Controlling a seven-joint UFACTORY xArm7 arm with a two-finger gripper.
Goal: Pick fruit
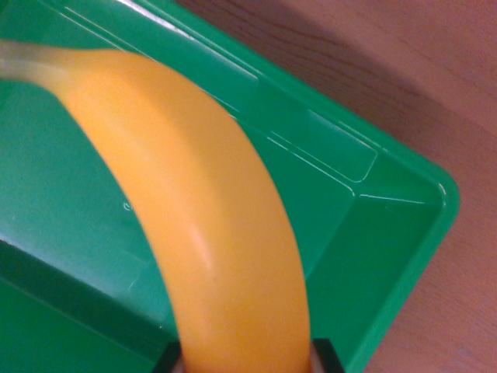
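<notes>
Banana [210, 225] ran upper left to bottom center over green bin [404, 256]; gripper [247, 359] clenched on it w/ dark fingertips. Likely soft, bruisable, slick; grip mid-body, gently.

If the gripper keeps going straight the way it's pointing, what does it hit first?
Probably the floor of the green bin, though the banana between its fingers would likely touch first. Depth is hard to judge from this view.

I see only a wooden tabletop [435, 85] as surroundings: reddish-brown, fine grain, filling the wrist view's upper right and right edge. Lighting even and soft, with a darker shaded band near the top. No walls or floor in view.
</notes>
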